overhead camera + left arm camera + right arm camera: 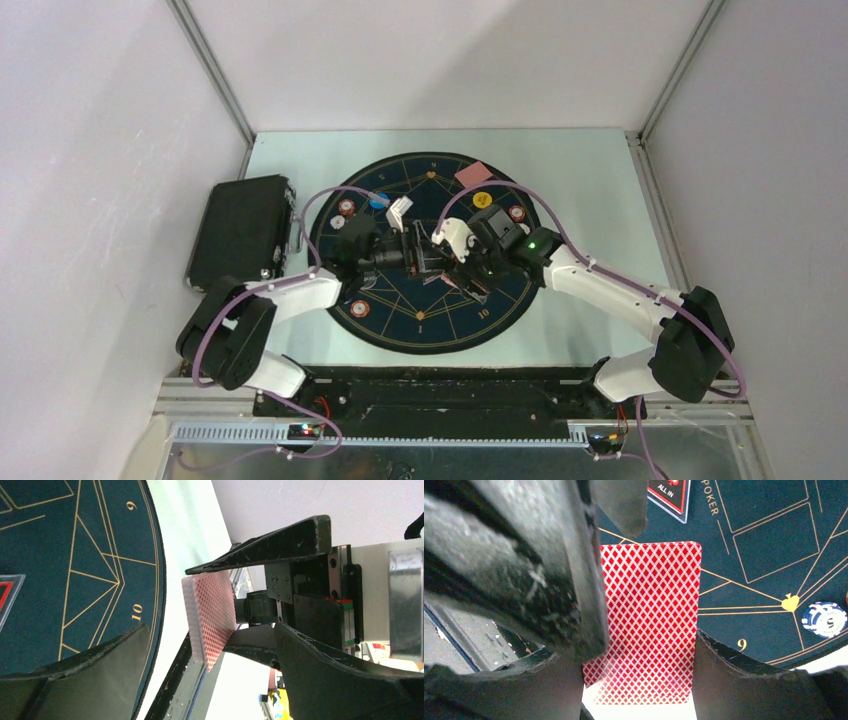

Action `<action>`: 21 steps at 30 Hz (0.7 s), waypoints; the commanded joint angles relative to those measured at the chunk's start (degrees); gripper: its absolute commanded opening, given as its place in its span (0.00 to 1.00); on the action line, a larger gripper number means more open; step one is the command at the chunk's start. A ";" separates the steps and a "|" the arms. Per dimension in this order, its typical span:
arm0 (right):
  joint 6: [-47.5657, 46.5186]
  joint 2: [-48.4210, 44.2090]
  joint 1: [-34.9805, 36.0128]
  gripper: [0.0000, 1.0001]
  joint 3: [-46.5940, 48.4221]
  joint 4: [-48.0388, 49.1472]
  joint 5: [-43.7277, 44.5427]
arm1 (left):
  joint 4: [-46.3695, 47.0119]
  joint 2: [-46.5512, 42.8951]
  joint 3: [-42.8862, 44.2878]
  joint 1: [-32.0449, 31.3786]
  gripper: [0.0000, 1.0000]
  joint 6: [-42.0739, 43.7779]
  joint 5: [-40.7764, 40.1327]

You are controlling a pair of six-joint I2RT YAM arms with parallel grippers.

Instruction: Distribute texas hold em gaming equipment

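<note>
deck (649,610): raised over the mat (764,555), clenched by its edges in the right pincer (639,680); back exposed, likely so a card can be drawn off
left pincer (405,252): released, spread wide facing the deck; probably ready to take one

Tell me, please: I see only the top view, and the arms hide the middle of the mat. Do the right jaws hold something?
Observer: Yes. The right wrist view shows the right jaws shut on a deck of cards, its red diamond-patterned back toward the camera.
Operator: Do the left jaws grip it too?
Observer: No. The left wrist view shows the left jaws wide open, one on each side of the deck, with a gap to it.
</note>
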 commanded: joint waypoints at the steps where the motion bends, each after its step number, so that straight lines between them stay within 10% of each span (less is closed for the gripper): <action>1: -0.62 -1.87 0.48 0.00 0.70 0.11 -1.14 | -4.10 0.49 4.37 -1.83 1.00 5.76 -2.04; 10: -0.10 -2.67 0.83 0.00 0.93 -0.01 -0.90 | -10.28 4.73 7.72 -4.34 0.99 8.61 -2.85; 21: 0.23 -2.80 0.82 0.00 0.88 -0.44 -0.22 | -16.66 3.72 8.10 -4.29 0.70 10.83 -6.91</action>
